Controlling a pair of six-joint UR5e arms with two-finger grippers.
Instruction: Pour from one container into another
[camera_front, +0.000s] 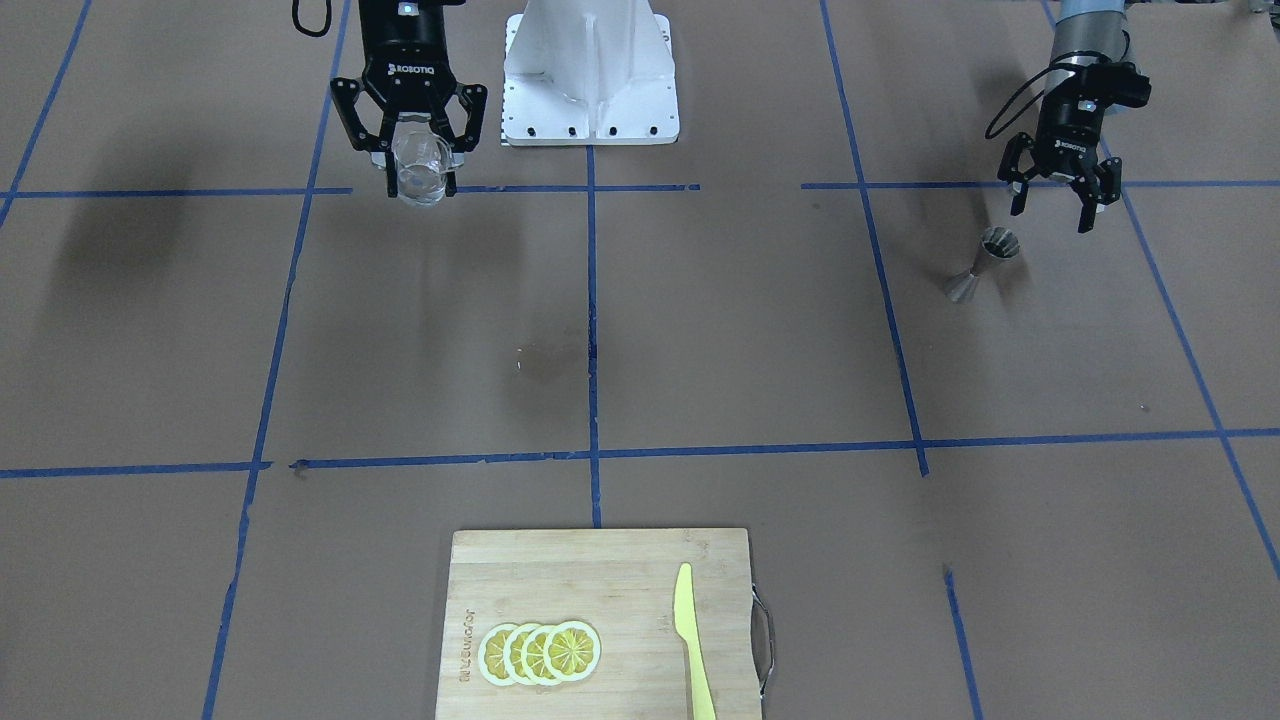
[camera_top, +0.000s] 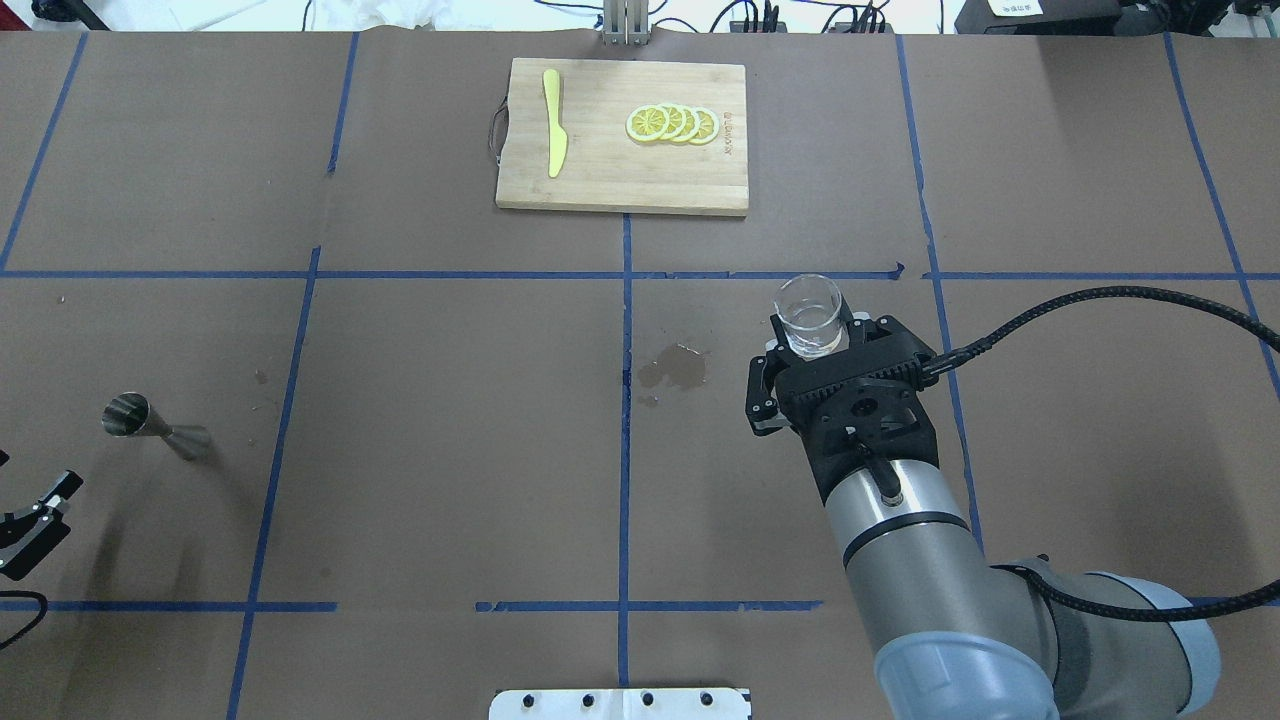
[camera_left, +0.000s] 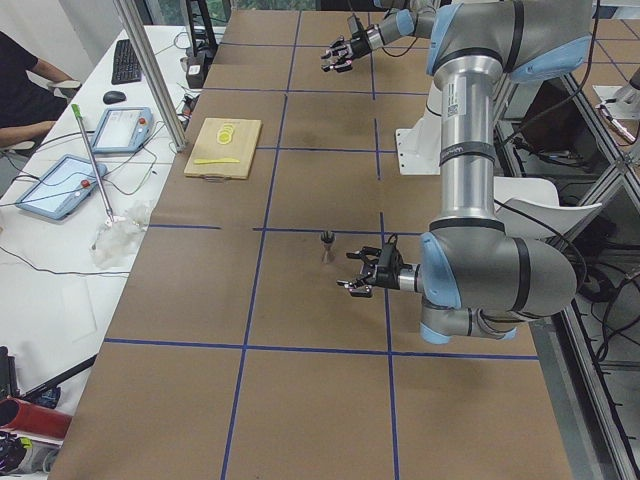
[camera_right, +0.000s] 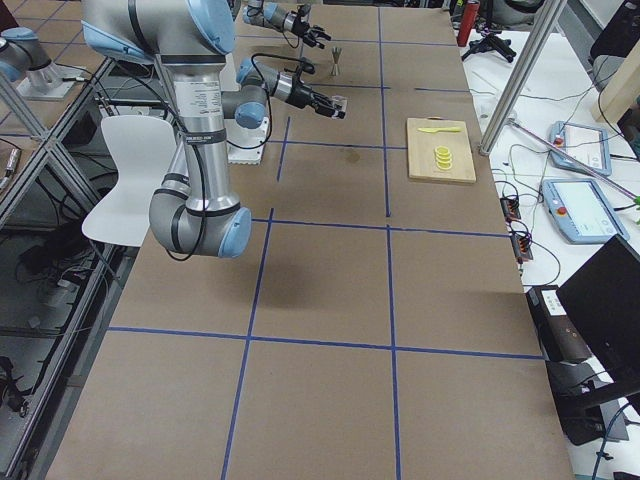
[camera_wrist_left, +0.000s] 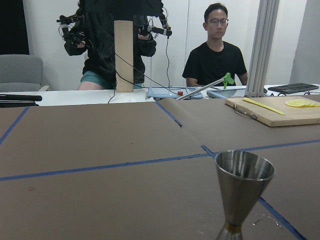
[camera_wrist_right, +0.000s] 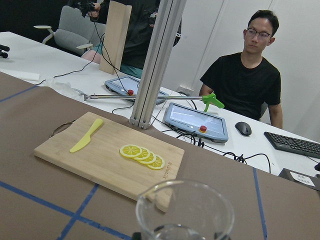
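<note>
My right gripper (camera_front: 421, 188) is shut on the small clear glass cup (camera_front: 421, 163) and holds it upright above the table, near the robot's base. From overhead the cup (camera_top: 809, 316) sits between the fingers of that gripper (camera_top: 812, 335), and its rim fills the bottom of the right wrist view (camera_wrist_right: 184, 209). The steel hourglass jigger (camera_front: 984, 263) stands upright on the table far over on the robot's left (camera_top: 152, 425). My left gripper (camera_front: 1050, 218) hovers open and empty just behind the jigger. The jigger (camera_wrist_left: 243, 192) shows close in the left wrist view.
A wooden cutting board (camera_top: 600, 180) at the far middle carries lemon slices (camera_top: 672, 124) and a yellow knife (camera_top: 553, 137). A dark wet stain (camera_top: 675, 367) marks the paper near the centre. The white robot base (camera_front: 590, 75) stands between the arms. Operators sit beyond the far edge.
</note>
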